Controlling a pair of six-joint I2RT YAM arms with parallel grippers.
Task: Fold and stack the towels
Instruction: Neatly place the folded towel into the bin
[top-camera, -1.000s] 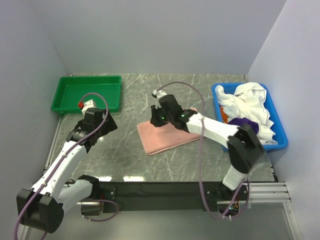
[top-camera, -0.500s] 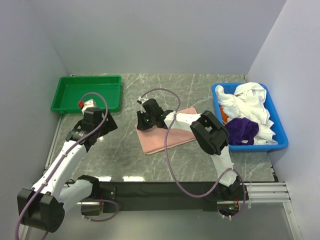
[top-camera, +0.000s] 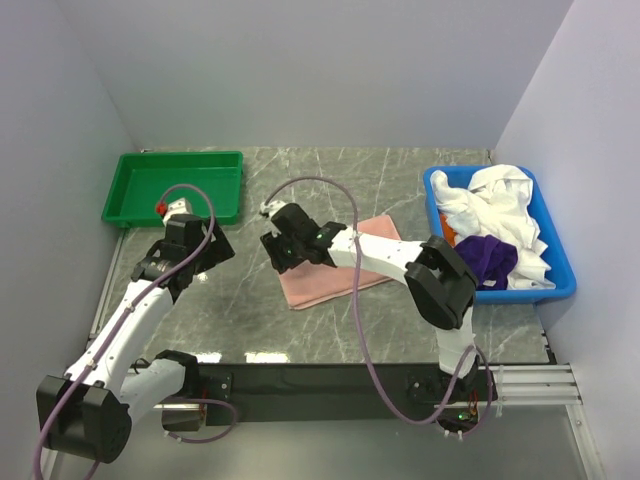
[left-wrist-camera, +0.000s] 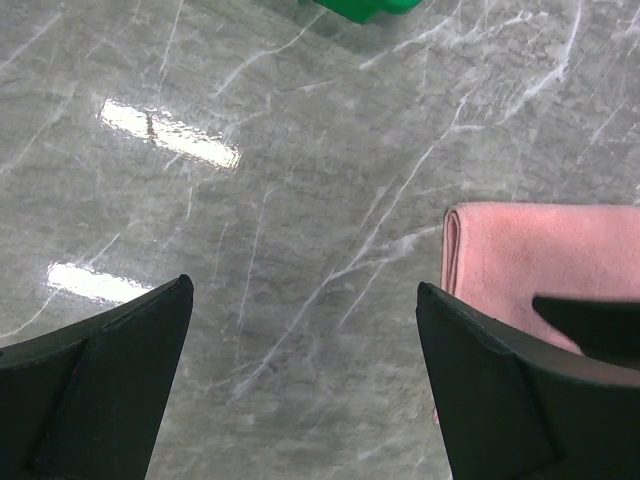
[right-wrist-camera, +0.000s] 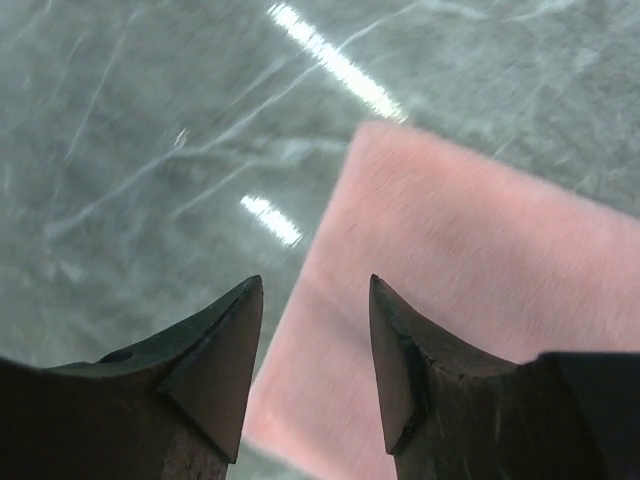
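Towels (top-camera: 495, 205), white and crumpled, heap above the rim of the blue bin (top-camera: 566, 265) at the right side of the marble table (top-camera: 240, 315). A purple cloth (top-camera: 487, 258) lies against their near side, and a sliver of something orange shows at the bin's left wall. Across the table, a green tray (top-camera: 170, 190) sits at the far left corner.

Between the two containers, a folded pink towel (top-camera: 335, 275) lies flat on the marble. The right gripper (right-wrist-camera: 315, 340) hangs over the towel's left edge. Its fingers are slightly parted and grasp nothing, with pink pile under one tip and bare stone under the other. The left gripper (left-wrist-camera: 300, 380) hovers above bare marble, between the tray and the towel. Its fingers are spread wide and released. From its wrist camera, the towel's folded edge (left-wrist-camera: 455, 250) shows just off to the right, and a corner of the green tray is at the top of the frame.
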